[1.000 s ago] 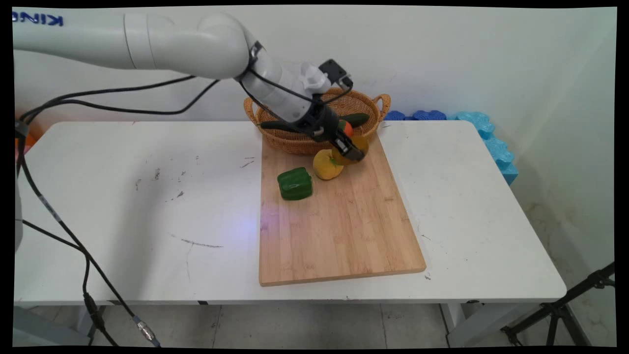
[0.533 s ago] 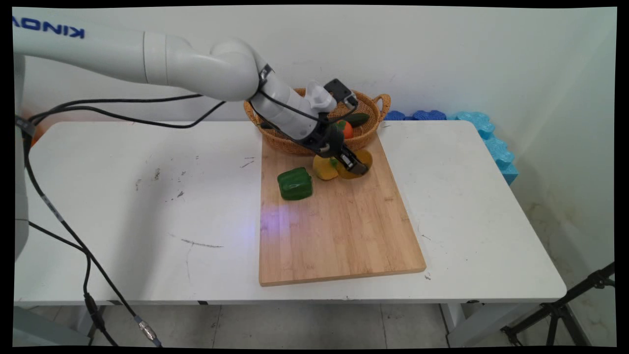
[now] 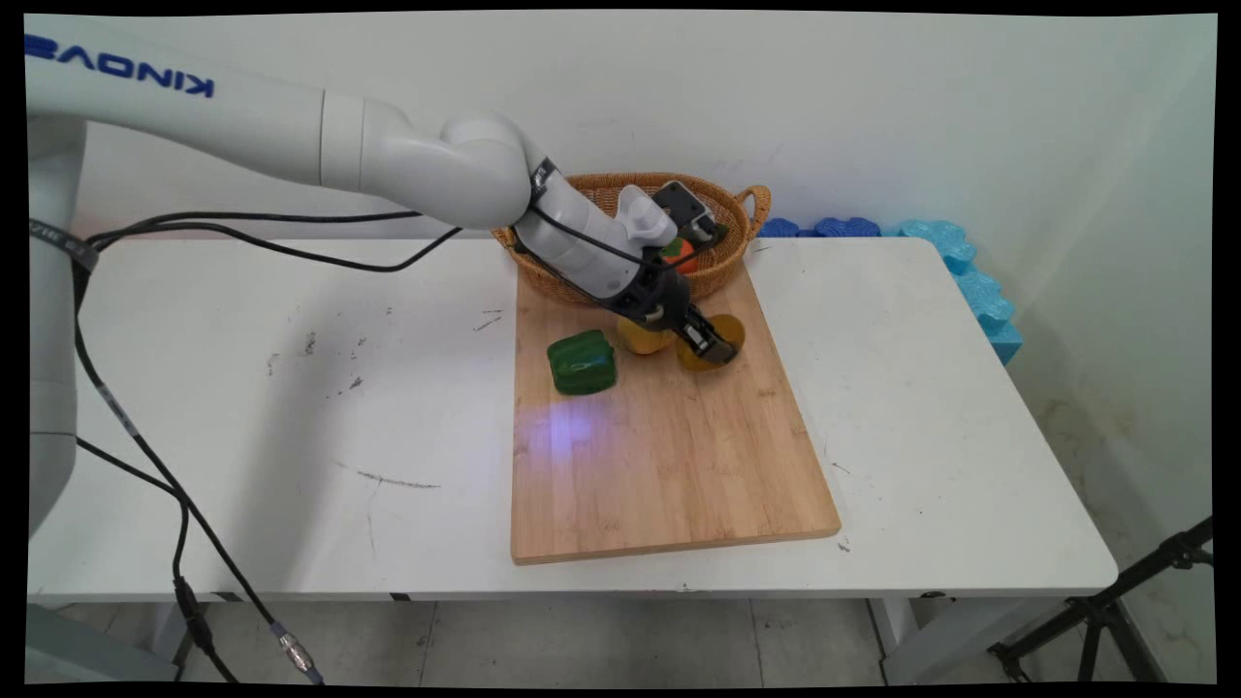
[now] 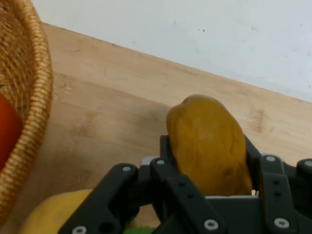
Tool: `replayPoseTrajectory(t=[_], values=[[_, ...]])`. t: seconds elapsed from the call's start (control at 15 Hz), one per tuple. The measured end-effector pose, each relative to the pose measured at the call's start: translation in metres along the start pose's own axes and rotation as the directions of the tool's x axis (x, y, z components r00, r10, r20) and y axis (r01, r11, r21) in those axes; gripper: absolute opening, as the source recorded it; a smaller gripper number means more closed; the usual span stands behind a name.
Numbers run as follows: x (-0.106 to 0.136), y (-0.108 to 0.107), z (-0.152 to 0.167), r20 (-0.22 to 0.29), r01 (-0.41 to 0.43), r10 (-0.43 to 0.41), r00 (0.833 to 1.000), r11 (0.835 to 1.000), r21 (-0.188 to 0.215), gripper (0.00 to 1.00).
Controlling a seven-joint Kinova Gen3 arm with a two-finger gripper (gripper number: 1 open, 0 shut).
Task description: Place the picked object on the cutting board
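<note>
White desk point(image 3: 242, 407) carries one bamboo cutting board point(image 3: 669, 456), long side running near-to-far, right of centre. One wicker basket point(image 3: 747, 208) with two loop handles sits at the board's far end against the wall; its near rim overlaps the board's far edge. In the basket: one orange-red round item point(image 3: 684, 254), partly hidden by the arm's wrist, and a dark green item behind it, mostly covered, can't tell what it is. The hand view shows the basket wall point(image 4: 34, 97) at the left edge with the red item point(image 4: 7, 134) just inside it. On the board, three pieces at the far end: one green bell pepper point(image 3: 582, 362) leftmost, one yellow pepper point(image 3: 640, 337) in the middle, mostly behind the hand's linkage, and one orange-yellow mango point(image 3: 713, 339) rightmost. Green pepper sits apart from the other two; the yellow pepper and the mango are just beside each other. Hand point(image 3: 715, 349) is down low over the board's far end, clamped on the mango point(image 4: 209, 144): fingers point(image 4: 168, 161) press against both its flanks at a medium gap, the fruit filling the space between them. Can't tell whether the mango's underside touches the board. Blue foam pieces point(image 3: 955, 267) lie along the wall past the desk's far right corner.
</note>
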Motion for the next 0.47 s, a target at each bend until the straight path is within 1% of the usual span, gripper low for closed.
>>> replayPoseTrajectory(t=[0.2, 0.27, 0.47], values=[[-0.0023, 0.0004, 0.0056, 0.0, -0.004, 0.004, 1.0, 1.0, -0.003, 0.0], [-0.003, 0.0008, 0.0076, 0.0, -0.006, 0.006, 1.0, 1.0, -0.005, 1.0], [-0.0052, 0.0019, 0.0114, -0.001, -0.016, 0.016, 1.0, 1.0, -0.01, 1.0]])
